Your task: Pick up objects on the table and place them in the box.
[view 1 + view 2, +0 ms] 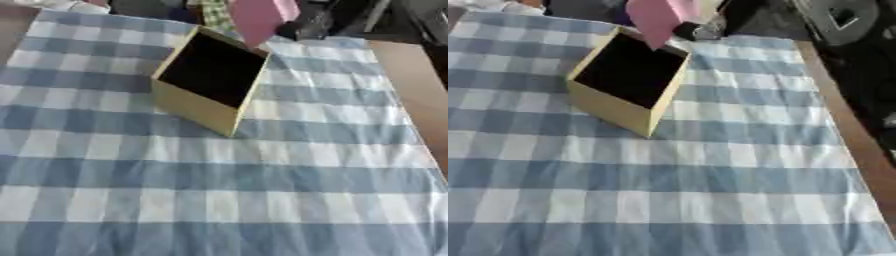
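Left eye view: the box [213,80] sits open on the far half of the checked cloth [219,200], inside dark, nothing visible in it. A pink thing [258,20] hangs over its far corner, and something dark shows right behind it, the robot's right hand, clamped on the pink thing. The left hand isn't in the shot at all.

Right eye view: same deal, except the pink piece overlaps the box's far rim here, and the table edge [842,135] shows bare on the right.

Risk, as a guess: the pink thing looks lined up over the rim rather than the opening, so if let go there it could catch the wall and tip outside, or nudge that light-looking box across the cloth.
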You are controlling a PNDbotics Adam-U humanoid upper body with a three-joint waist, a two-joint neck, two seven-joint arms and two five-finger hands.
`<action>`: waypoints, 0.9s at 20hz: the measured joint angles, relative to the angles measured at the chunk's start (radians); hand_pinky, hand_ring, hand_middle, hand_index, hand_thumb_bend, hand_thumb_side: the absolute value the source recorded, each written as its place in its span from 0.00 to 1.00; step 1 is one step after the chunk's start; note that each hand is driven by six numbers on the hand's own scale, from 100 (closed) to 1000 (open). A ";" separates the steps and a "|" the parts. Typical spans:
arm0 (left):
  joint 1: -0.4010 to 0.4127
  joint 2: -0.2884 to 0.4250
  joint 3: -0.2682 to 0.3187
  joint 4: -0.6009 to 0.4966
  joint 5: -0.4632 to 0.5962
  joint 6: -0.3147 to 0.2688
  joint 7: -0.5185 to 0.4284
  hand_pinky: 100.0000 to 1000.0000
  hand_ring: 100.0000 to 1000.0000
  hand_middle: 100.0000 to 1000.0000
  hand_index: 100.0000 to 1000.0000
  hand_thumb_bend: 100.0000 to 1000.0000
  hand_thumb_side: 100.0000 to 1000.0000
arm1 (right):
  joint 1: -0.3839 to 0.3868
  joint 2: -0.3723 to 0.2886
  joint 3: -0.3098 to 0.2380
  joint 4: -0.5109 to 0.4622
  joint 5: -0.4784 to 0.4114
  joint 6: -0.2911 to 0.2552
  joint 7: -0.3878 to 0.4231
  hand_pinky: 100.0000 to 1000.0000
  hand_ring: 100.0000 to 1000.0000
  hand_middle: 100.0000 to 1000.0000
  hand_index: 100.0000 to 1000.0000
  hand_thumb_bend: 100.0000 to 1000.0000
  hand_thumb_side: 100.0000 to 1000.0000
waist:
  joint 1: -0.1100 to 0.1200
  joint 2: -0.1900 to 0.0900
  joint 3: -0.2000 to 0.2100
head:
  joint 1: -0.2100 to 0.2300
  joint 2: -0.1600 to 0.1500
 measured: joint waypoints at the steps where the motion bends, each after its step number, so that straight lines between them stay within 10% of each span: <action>1: -0.002 -0.002 -0.002 0.000 0.001 -0.001 -0.001 0.42 0.60 0.54 0.65 0.13 0.84 | -0.007 0.010 0.001 0.023 0.013 -0.003 -0.007 0.41 0.24 0.24 0.43 0.00 0.00 | -0.001 0.003 0.005 | -0.003 -0.002; 18: -0.016 -0.007 -0.005 0.000 0.009 -0.008 -0.003 0.42 0.60 0.54 0.65 0.13 0.84 | -0.019 0.108 0.040 0.213 0.179 -0.064 -0.057 0.42 0.25 0.26 0.45 0.00 0.03 | -0.009 0.026 0.031 | -0.028 -0.012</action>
